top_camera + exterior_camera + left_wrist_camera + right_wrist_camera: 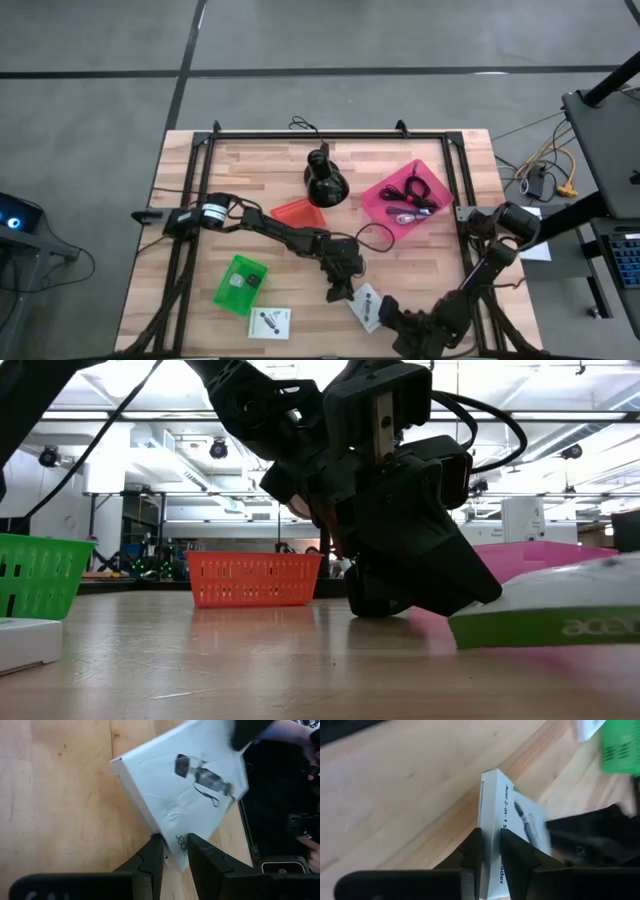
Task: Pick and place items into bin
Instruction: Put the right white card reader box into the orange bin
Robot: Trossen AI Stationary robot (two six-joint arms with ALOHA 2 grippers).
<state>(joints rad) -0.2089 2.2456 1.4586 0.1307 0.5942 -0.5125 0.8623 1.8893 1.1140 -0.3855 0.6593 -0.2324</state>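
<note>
A flat white box (367,304) with black print and a green side lies near the table's near edge, between my two grippers. The left gripper (346,290) stands at its left end and is shut on it. The right gripper (388,313) comes from the near right and is shut on its other end. A second white box (268,322) lies flat on the table further left. Black coiled cables and a thin purple cord (408,196) lie in the pink tray (385,190). My left gripper (174,856) pinches a corner of the white box (176,845), where the green printed side ends, between its two fingers. The printed face points up toward the camera. Whether the box is clear of the table cannot be told. My right gripper (490,847) pinches the white box at its narrow side edge (490,820), one finger on each side of that edge. The fingers lie along the box. In the low view the box (560,605) sits slightly tilted.
A green bin (240,283) stands left of the grippers and a red bin (297,212) sits behind the left arm. The black cone-shaped stand (325,182) is at the centre far side. A metal frame (460,190) borders the table.
</note>
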